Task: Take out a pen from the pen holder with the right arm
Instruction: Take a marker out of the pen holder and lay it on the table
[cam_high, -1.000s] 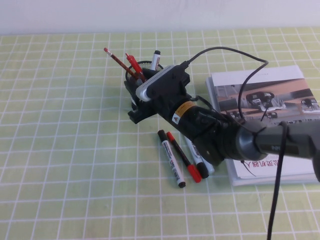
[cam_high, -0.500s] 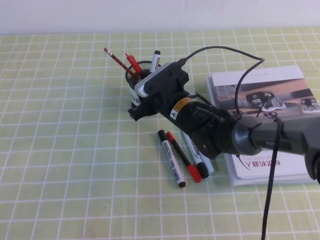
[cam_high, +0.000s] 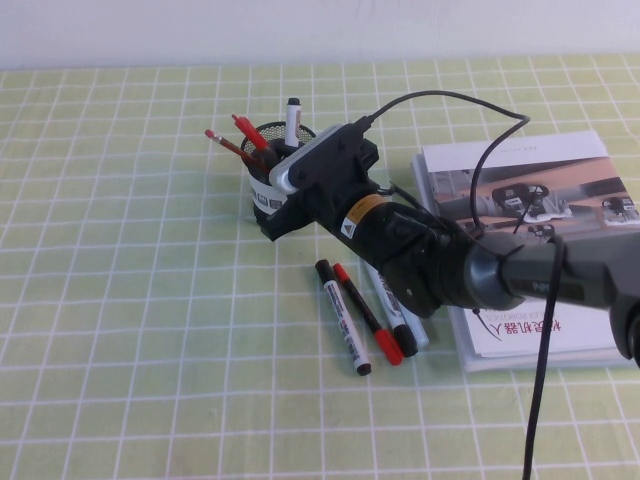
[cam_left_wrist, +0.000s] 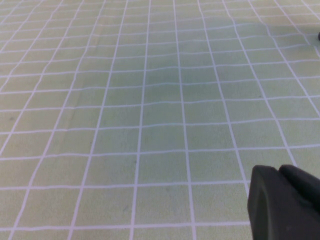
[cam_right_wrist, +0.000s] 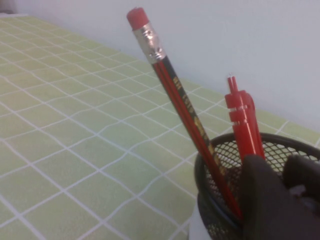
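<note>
- Since the earlier frames, the pen holder (cam_high: 262, 172) has shifted toward the robot's left. Its contents have moved with it: the white marker (cam_high: 293, 118) now stands nearly upright, and the red pencil (cam_high: 228, 146) leans lower toward the left.
- Right end effector (cam_right_wrist: 277, 200): located at the pen holder, on its near-right side. The right arm reaches in diagonally from the right edge of the high view. The tip sits at the mesh rim, just beside the red pen (cam_right_wrist: 245, 125).
- Right end effector state: cannot be told. The wrist housing covers it from above, and the right wrist view does not show whether anything is grasped.
- Left end effector (cam_left_wrist: 282, 202): only a dark corner shows in the left wrist view, above bare green checked table (cam_high: 120, 300). State: cannot be told.
- Pen holder: a black mesh cup on the table, at the far centre. It holds the red pencil (eraser end up), the red pen and the white marker. All three protrude above the rim.
- On the table, on the near side of the holder, a black-capped marker (cam_high: 342, 318) and a red marker (cam_high: 366, 312) lie side by side, roughly parallel. A third marker (cam_high: 402, 328) lies just beside them, partly beneath the right arm.
- A booklet (cam_high: 570, 175) lies flat on the robot's right, partly covered by the arm. A black cable (cam_high: 440, 97) arcs above it.
</note>
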